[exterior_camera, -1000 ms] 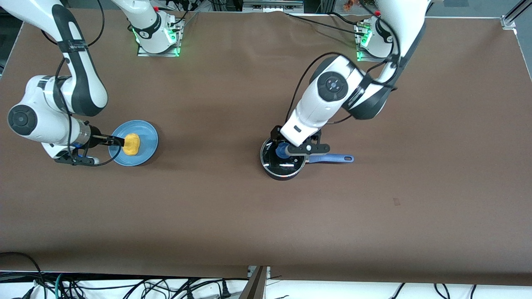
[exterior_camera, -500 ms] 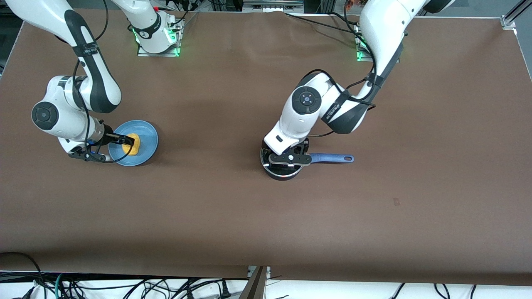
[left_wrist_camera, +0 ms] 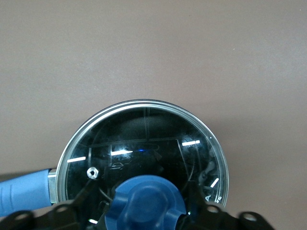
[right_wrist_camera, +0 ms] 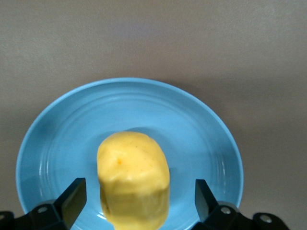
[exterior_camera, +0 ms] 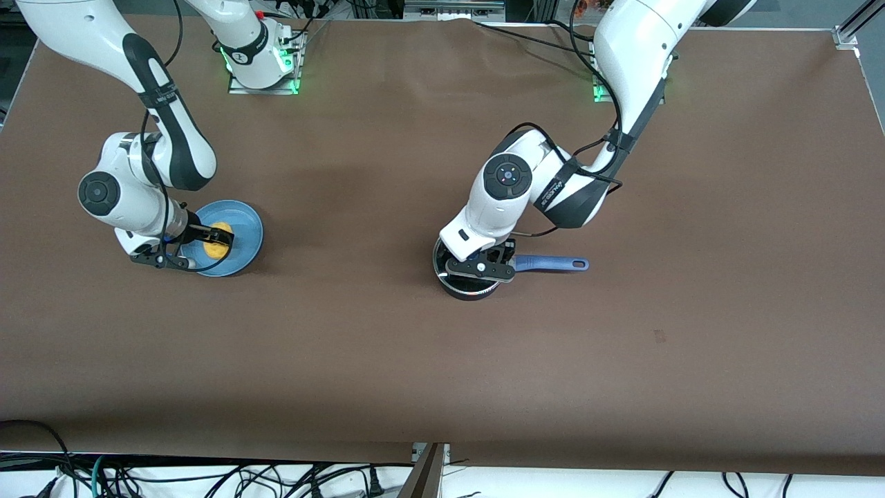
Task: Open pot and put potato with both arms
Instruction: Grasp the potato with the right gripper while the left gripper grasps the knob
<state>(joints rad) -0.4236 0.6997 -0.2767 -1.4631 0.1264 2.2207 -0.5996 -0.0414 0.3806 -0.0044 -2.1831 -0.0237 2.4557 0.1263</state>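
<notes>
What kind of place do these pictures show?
Probably a robotics lab: two white arms bolted to a brown-covered table, loose cables along its edge, and only test props, a lidded pot and a potato on a blue plate.

One pot (exterior_camera: 464, 277), one potato (right_wrist_camera: 133, 177), one plate (right_wrist_camera: 201, 124), seemingly.
</notes>
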